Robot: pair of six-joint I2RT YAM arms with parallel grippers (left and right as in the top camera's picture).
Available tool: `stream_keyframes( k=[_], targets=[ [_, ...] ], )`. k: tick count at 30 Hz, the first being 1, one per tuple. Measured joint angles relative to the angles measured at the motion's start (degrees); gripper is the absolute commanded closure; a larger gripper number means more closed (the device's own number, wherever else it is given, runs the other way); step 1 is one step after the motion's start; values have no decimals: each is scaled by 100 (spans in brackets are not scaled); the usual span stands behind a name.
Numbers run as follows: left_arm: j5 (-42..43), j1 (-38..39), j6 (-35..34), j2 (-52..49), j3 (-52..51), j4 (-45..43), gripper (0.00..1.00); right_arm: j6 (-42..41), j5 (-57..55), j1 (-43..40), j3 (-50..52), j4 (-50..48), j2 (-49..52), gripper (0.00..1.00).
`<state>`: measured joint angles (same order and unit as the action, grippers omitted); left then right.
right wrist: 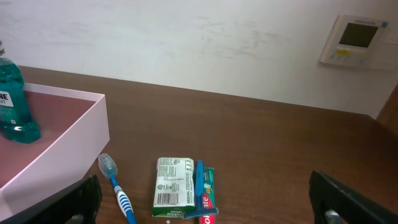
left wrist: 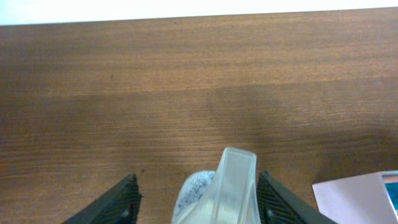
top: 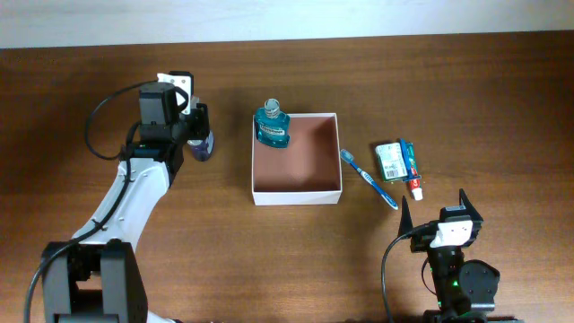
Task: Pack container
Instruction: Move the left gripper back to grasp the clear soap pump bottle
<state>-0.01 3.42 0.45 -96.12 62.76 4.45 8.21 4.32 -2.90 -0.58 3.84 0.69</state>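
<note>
The container point(top: 305, 161) lies to the right of the left gripper point(top: 201, 139), and far left before the right gripper point(top: 435, 208). A bottle point(top: 272, 127) stands in its far left corner. Before the right gripper, slightly left, lie toothbrush point(top: 368, 178), packet point(top: 390, 160) and toothpaste point(top: 413, 170), left to right. A capped item point(left wrist: 233, 180) sits between the left fingers point(left wrist: 121, 202).

Light is bright and even in all three views, with no hard glare for you to fight. The overhead view is sharp; the container point(top: 296, 192) casts only a faint, soft shadow on the table point(top: 502, 108), and the wood has a mild sheen. In your left wrist view the translucent cap point(left wrist: 235, 186) near the lens is soft, while the grain beyond is crisp. In the right wrist view the wall point(right wrist: 186, 43) is nearly washed out and the right gripper fingers point(right wrist: 348, 196) are dark and blurred.
</note>
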Motion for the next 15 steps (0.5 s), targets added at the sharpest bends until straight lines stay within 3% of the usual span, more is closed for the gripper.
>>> stream_keyframes(
  k=[2,3,6,15],
  targets=[
    [0,0,-4,0,0,-22,55,0,0,0,0,0,0,1],
    [0,0,-11,0,0,-24,66,-2,0,0,0,0,0,1],
    [7,0,31,0,0,-24,78,0,0,0,0,0,0,1],
    [-24,4,22,-2,-31,-44,80,-2,0,0,0,0,0,2]
  ],
)
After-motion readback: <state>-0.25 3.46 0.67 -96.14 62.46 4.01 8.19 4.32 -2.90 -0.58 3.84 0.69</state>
